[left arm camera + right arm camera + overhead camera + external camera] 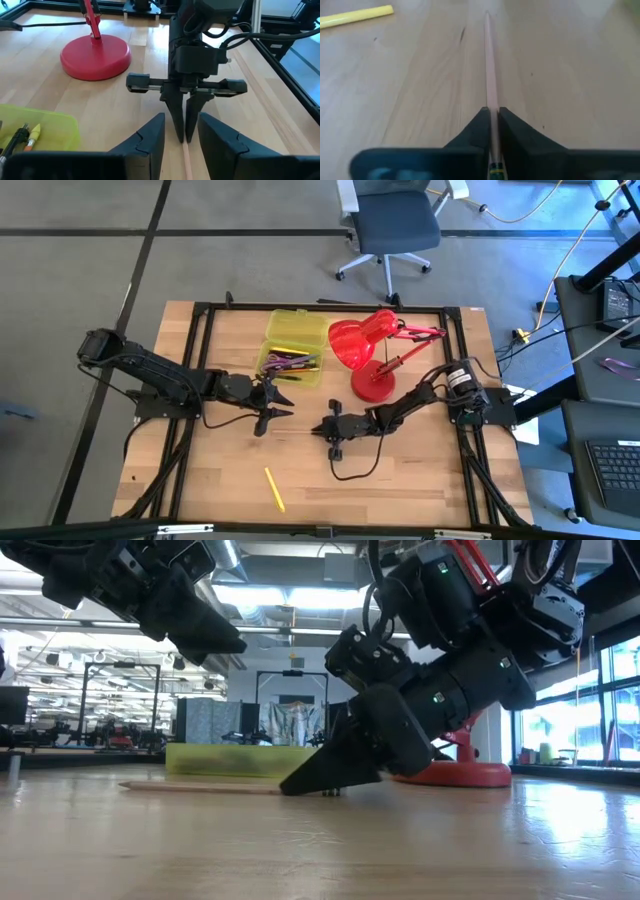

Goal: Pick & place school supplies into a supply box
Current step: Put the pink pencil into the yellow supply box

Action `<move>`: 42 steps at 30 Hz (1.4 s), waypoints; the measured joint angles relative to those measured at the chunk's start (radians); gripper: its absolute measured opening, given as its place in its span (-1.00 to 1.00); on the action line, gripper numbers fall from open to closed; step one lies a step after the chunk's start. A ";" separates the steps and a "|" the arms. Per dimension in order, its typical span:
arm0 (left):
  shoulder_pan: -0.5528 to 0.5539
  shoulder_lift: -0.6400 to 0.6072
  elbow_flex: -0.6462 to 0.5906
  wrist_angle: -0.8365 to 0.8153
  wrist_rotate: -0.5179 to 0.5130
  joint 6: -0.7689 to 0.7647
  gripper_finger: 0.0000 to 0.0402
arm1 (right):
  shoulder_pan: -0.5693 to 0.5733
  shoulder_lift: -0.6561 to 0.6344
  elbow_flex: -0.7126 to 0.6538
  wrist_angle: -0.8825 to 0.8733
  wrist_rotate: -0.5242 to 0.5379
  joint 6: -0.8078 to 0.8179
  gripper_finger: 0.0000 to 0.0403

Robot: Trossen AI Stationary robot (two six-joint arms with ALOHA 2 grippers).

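A thin, pale wooden pencil (491,75) lies flat on the table between the two grippers; it also shows in the low view (200,786). My right gripper (321,430) is down at the table and shut on the pencil's end. My left gripper (281,412) hovers open just left of it, above the table (205,635), its fingers (150,137) standing on either side of the pencil's line without touching it. A yellow pen (274,488) rests near the table's near edge. The yellow-green supply box (293,347) stands open toward the far side, with several pens inside. My right gripper pinches the pencil between its two fingers at the end toward the table's right (493,131). The fingers slant down from the right and lie in line with the pencil. Their tips (330,788) reach the table, and the pencil lies flat, stretching toward the table's left.
A red desk lamp (372,352) stands right of the box, its round base (375,385) close behind my right arm. Black frame rails run along the table's edges. Bare wood lies toward the near side around the yellow pen. An office chair (392,225) stands beyond the table.
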 joint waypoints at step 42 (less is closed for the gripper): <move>0.000 -0.240 0.000 -0.333 -0.052 0.037 -0.47 | -0.060 -0.070 -0.004 0.070 0.036 0.072 -0.86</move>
